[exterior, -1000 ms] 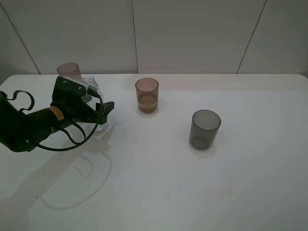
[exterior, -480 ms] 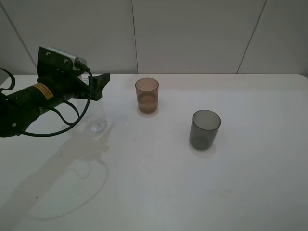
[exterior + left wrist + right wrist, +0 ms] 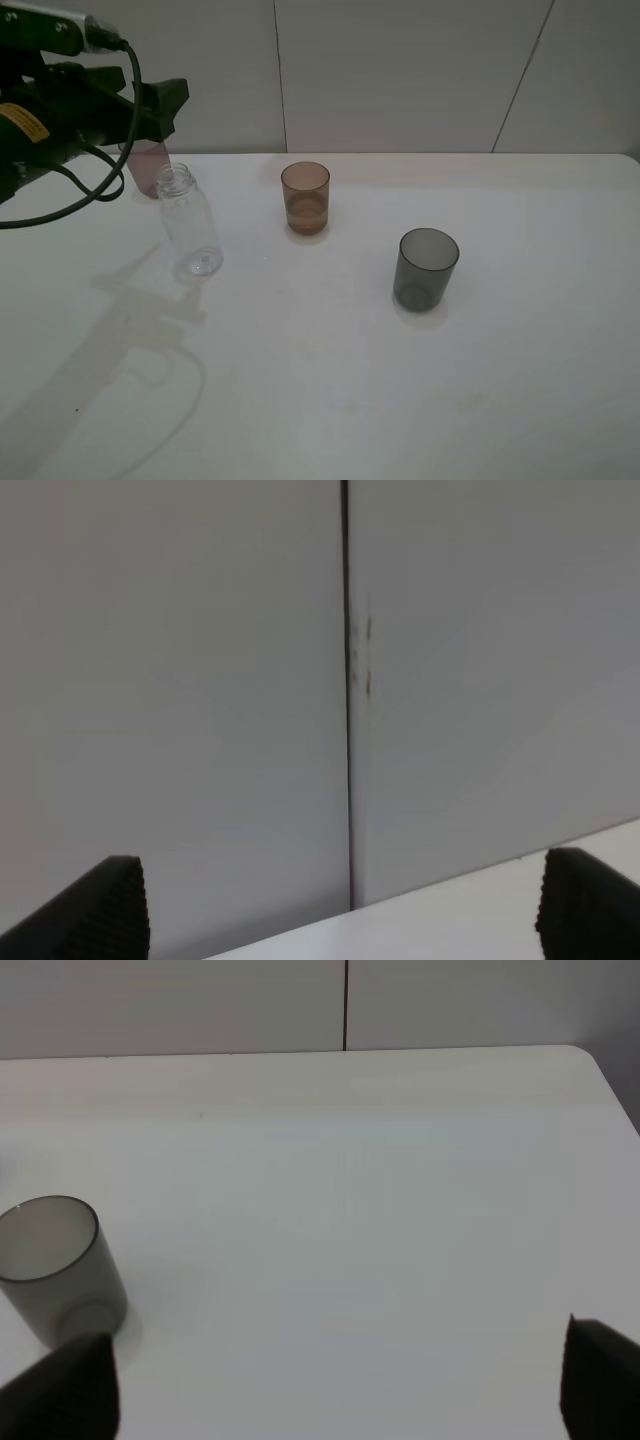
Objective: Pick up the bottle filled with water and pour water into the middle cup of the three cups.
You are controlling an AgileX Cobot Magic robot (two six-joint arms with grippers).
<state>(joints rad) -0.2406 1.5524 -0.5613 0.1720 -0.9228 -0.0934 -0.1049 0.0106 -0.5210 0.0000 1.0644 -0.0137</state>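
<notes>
The clear uncapped bottle stands upright on the white table, left of centre, with nothing holding it. The amber middle cup stands to its right, with a paler band in its lower half. Behind the bottle is the mauve-pink cup, and the dark grey cup sits further right. High above the bottle at the far left, my left gripper is open; the left wrist view shows its fingertips wide apart against the wall. My right gripper is open too, near the grey cup.
A panelled wall runs along the back edge of the table. A black cable loops down from the left arm in front of the pink cup. The table's right corner appears in the right wrist view.
My left arm has risen up and back from table height beside the bottle to high at the far left. The bottle stays standing on the table. The cups have not moved.
</notes>
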